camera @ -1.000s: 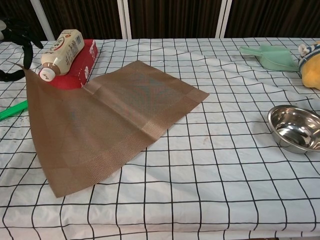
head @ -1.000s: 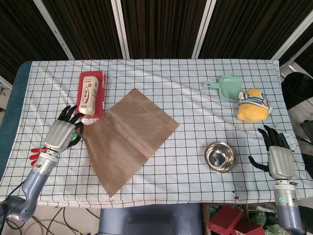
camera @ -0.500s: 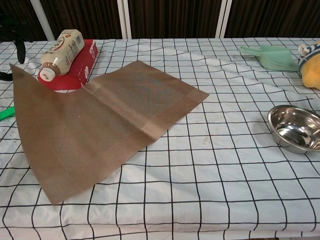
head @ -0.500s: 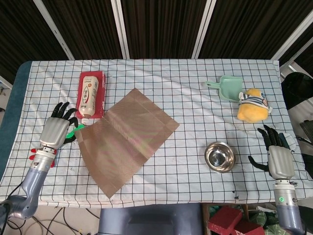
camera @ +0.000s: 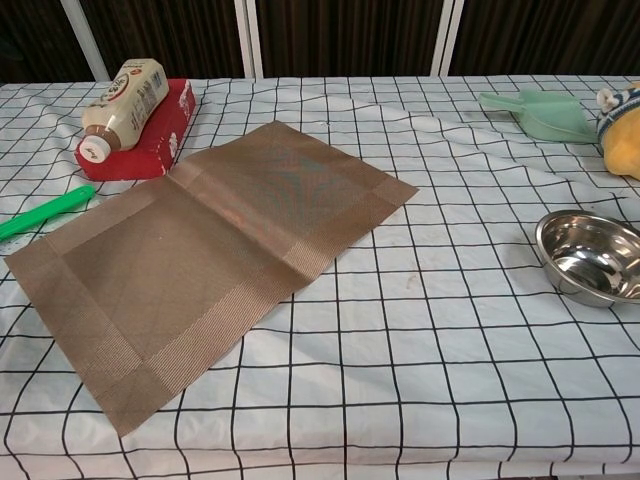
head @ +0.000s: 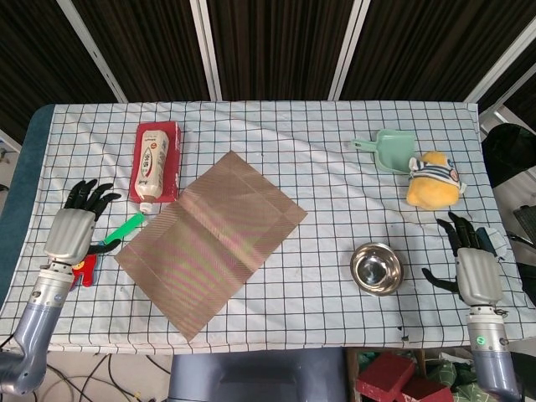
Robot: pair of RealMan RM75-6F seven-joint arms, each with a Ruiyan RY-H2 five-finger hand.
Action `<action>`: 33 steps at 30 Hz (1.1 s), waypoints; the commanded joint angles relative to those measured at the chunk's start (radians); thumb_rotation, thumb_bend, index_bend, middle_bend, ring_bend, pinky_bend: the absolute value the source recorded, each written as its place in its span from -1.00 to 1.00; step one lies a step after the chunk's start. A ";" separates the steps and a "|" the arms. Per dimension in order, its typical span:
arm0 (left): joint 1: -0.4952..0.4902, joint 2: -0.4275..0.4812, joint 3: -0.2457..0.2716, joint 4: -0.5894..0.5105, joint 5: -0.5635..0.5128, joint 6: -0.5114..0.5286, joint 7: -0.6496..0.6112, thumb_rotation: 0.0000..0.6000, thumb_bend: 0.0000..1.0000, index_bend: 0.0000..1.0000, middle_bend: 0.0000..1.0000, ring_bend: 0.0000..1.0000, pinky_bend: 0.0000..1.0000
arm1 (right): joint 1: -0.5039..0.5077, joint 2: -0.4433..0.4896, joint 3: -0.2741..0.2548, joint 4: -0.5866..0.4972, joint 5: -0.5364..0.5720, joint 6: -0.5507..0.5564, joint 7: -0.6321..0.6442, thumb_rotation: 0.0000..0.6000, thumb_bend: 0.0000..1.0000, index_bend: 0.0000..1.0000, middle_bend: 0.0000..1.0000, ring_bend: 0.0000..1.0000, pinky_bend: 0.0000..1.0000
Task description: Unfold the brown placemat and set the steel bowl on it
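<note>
Brown placemat [head: 209, 243] lies unfolded, flat on the checked counter [head: 318, 159], crease visible across its middle. Steel bowl [head: 376, 268] sits on the cloth, well apart to the mat's right. Left robot hand [head: 74, 226] is raised off the mat's left corner, fingers spread, empty. Right robot hand [head: 473, 266] beside the bowl, fingers apart, empty.

Checked table [head: 276, 126]: placemat [head: 209, 241], bowl [head: 377, 268], dustpan [head: 385, 151], plush [head: 434, 182].
</note>
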 commanded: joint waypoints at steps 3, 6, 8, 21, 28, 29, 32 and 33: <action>0.089 0.051 0.021 -0.116 0.038 0.124 -0.022 1.00 -0.88 -0.62 -0.81 -1.00 -1.00 | 0.010 0.012 -0.005 -0.028 -0.038 0.013 -0.040 1.00 -0.80 -0.67 -0.93 -0.95 -0.68; 0.125 0.057 0.033 -0.144 0.057 0.177 -0.012 1.00 -0.88 -0.65 -0.83 -1.00 -1.00 | 0.023 0.020 -0.002 -0.046 -0.049 0.007 -0.069 1.00 -0.81 -0.67 -0.92 -0.95 -0.68; 0.147 0.053 0.041 -0.149 0.076 0.211 -0.005 1.00 -0.88 -0.66 -0.83 -1.00 -1.00 | 0.042 0.031 0.005 -0.054 -0.049 -0.012 -0.105 1.00 -0.83 -0.67 -0.92 -0.94 -0.68; 0.162 0.003 0.025 -0.079 0.090 0.211 -0.015 1.00 -0.88 -0.70 -0.86 -1.00 -1.00 | 0.246 0.062 0.076 -0.064 -0.042 -0.213 -0.297 1.00 -0.93 -0.67 -0.91 -0.93 -0.68; 0.164 0.000 0.006 -0.071 0.081 0.204 -0.030 1.00 -0.88 -0.71 -0.86 -1.00 -1.00 | 0.390 0.009 0.097 -0.005 -0.035 -0.359 -0.374 1.00 -0.93 -0.53 -0.82 -0.86 -0.63; 0.164 0.000 0.005 -0.069 0.080 0.202 -0.031 1.00 -0.88 -0.71 -0.86 -1.00 -1.00 | 0.406 -0.004 0.099 0.010 -0.033 -0.370 -0.379 1.00 -0.93 -0.52 -0.81 -0.85 -0.63; 0.163 -0.004 -0.002 -0.063 0.078 0.197 -0.032 1.00 -0.88 -0.71 -0.86 -1.00 -1.00 | 0.466 -0.056 0.103 0.069 -0.017 -0.429 -0.382 1.00 -0.95 -0.51 -0.76 -0.81 -0.61; 0.162 -0.006 -0.004 -0.058 0.078 0.196 -0.031 1.00 -0.88 -0.71 -0.86 -1.00 -1.00 | 0.483 -0.072 0.101 0.091 -0.017 -0.442 -0.379 1.00 -0.96 -0.50 -0.75 -0.80 -0.60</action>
